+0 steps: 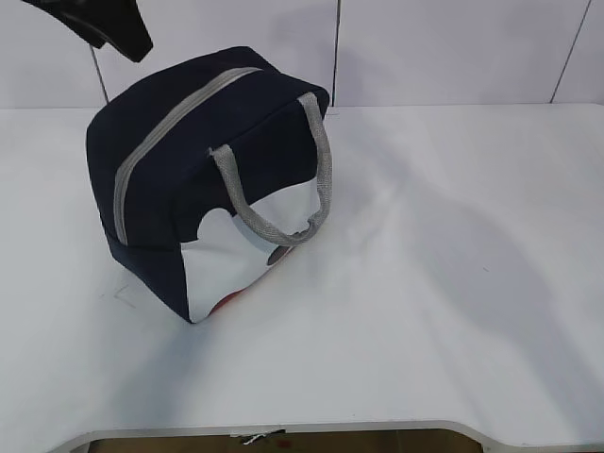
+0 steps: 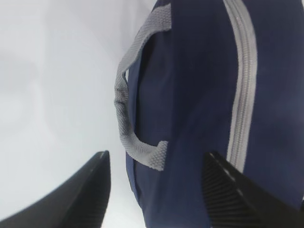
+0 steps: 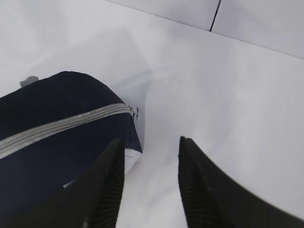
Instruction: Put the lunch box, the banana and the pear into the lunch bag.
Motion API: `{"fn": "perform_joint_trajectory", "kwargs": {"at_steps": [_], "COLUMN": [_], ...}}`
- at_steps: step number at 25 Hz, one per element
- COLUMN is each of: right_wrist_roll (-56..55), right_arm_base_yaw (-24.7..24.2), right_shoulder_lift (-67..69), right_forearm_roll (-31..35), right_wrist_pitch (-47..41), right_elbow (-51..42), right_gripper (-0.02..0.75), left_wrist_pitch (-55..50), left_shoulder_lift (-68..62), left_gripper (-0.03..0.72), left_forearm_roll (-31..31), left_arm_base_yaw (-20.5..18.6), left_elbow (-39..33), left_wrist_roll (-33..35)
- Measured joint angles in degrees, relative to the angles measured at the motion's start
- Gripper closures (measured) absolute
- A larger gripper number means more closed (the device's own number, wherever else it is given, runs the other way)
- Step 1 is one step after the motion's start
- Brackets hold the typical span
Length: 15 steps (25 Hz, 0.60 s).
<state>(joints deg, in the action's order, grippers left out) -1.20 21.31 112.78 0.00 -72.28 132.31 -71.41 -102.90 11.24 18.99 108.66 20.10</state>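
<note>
The navy lunch bag [image 1: 189, 170] stands on the white table, left of centre. Its grey zipper [image 1: 170, 132] runs shut along the top, and a grey handle [image 1: 283, 189] hangs over the white side panel. My left gripper [image 1: 118, 28] is high above the bag's back left corner. In the left wrist view it [image 2: 156, 159] is open and empty over the bag [image 2: 199, 95] and a handle [image 2: 126, 109]. My right gripper [image 3: 151, 142] is open and empty above the table, beside the bag's end [image 3: 57, 142] with the ring pull [image 3: 135, 111]. Lunch box, banana and pear are out of view.
The white table [image 1: 453, 283] stretches to the right of the bag, with its front edge [image 1: 377, 429] near the bottom. A pale panelled wall [image 1: 453, 47] stands behind the table.
</note>
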Motion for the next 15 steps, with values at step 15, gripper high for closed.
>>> {"fn": "perform_joint_trajectory", "kwargs": {"at_steps": [15], "right_wrist_roll": [3.09], "right_arm_base_yaw": [0.0], "right_shoulder_lift": [-22.61], "right_forearm_roll": [1.78], "right_wrist_pitch": [0.0], "right_elbow": [-28.0], "right_gripper": [0.416], "left_wrist_pitch": [-0.57], "left_shoulder_lift": [16.11], "left_gripper": [0.273], "left_forearm_roll": [-2.37], "left_arm_base_yaw": [0.0], "left_elbow": [-5.86], "left_wrist_roll": [-7.35]}}
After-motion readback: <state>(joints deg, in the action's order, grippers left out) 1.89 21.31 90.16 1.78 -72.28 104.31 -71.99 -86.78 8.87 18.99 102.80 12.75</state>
